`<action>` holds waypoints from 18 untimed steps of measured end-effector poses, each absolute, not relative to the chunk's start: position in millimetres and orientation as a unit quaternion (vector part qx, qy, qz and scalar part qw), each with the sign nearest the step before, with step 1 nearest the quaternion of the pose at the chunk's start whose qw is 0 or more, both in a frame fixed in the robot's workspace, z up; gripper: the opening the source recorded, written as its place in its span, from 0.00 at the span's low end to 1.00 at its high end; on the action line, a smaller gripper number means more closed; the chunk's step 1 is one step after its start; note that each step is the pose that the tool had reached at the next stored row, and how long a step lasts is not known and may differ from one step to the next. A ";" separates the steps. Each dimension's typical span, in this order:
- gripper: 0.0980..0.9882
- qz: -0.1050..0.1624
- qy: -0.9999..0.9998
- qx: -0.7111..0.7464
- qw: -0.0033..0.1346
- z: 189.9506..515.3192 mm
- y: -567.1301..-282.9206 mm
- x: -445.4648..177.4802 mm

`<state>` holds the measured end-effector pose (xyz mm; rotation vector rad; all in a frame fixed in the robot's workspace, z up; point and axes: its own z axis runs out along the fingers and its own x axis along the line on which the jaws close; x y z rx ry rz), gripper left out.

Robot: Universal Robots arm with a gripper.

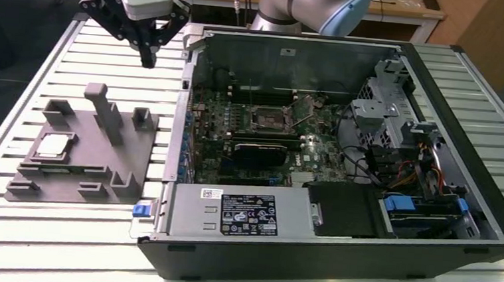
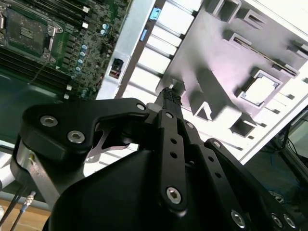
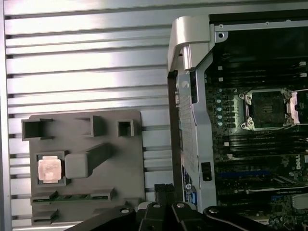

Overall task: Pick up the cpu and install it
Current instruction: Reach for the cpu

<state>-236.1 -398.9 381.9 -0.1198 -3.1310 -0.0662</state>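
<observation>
The cpu is not picked up: by my reading the task stands at its very start, with both the grasp and the install left to do. Slatted metal tabletop carries everything. On the exterior view's right lies the open computer case, side panel off, motherboard facing up. Just beside the case, on the exterior view's left, sits the grey plastic fixture, with several upright posts and pockets. On the board, the dark square socket shows a bare centre with no chip seated; I cannot tell whether its metal bracket is latched or free. The tool hangs above the tabletop beyond the far edge of the fixture, near the corner of the case, touching nothing. Its fingers are drawn together to a point, with nothing between them. The cpu lies flat, metal face up, in a square recess of the fixture on the side away from the case, well apart from both the tool and the socket.
</observation>
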 end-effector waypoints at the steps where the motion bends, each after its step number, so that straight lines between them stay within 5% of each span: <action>1: 0.01 -0.021 -0.999 -0.038 0.005 381.8 -399.0 -237.2; 18: 0.01 -0.021 -0.999 -0.038 0.012 378.0 -398.9 -268.9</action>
